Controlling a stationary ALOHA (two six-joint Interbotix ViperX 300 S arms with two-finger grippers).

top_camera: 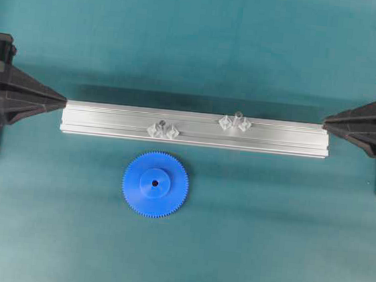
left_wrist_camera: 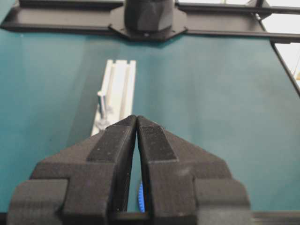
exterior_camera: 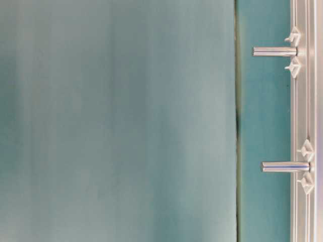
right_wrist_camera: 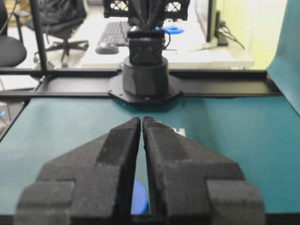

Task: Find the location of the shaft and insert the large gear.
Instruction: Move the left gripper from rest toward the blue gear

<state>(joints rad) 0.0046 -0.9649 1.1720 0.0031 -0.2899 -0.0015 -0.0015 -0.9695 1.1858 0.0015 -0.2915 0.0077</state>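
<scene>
Large gear [top_camera: 155,184] lies flat on teal mat, just below aluminium rail [top_camera: 110,121]; two shafts [top_camera: 163,125] stand upright on rail. Left gripper [top_camera: 64,100], right gripper [top_camera: 325,119] pinched together at rail ends, holding nothing.

Bare teal mat [top_camera: 265,242] surrounds the large gear [top_camera: 155,184] in the lower centre, open from every side. Above it, the aluminium rail [top_camera: 110,121] spans the middle, two upright pins, the shaft [top_camera: 163,124] and another pin [top_camera: 237,116], rising from it.
</scene>
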